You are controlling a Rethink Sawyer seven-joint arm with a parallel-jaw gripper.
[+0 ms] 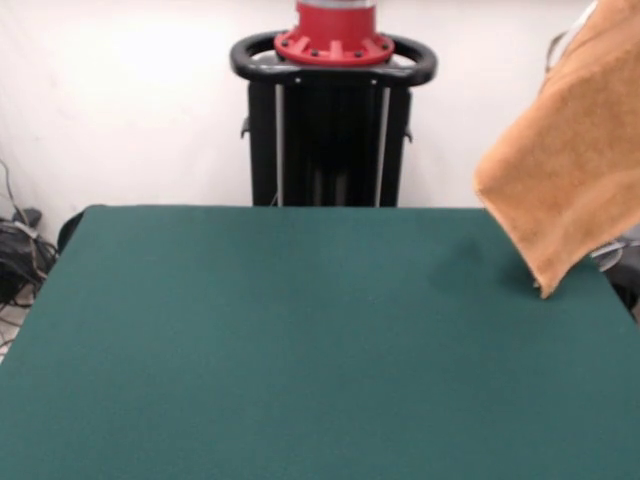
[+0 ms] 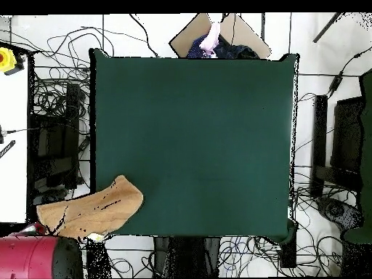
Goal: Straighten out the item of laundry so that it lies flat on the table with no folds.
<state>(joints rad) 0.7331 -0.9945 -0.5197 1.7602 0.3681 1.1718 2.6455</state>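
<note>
- The gripper is out of the front view, but it holds the orange towel.
- The orange towel (image 1: pixel 575 150) hangs in the air at the right side of the front view.
- Its low corner is over the green counter's (image 1: pixel 300 350) far right corner.
- The black pedestal (image 1: pixel 330 140) stands behind the counter.
- Wires (image 2: pixel 51 145) lie on the floor around.

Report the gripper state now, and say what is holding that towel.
Gripper: closed on the towel.
Towel: hangs in the air over the table corner; my gripper holds it.
</note>
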